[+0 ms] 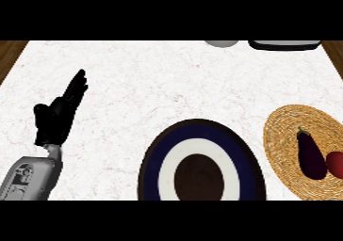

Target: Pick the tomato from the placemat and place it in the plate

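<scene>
A red tomato [339,164] lies on a round woven straw placemat [292,141] at the right edge, next to a dark purple eggplant [311,155]. A round plate [200,162] with dark blue, white and brown rings sits at the lower middle, left of the placemat. My left hand [60,115] rests at the left with straight fingers pointing up, holding nothing, well apart from the plate. My right hand does not show, apart from small dark bits at the right edge that I cannot identify.
The white marble counter [167,80] has wooden strips along its left and right sides. A grey round object [222,43] and a black-and-white object [284,44] sit at the far edge.
</scene>
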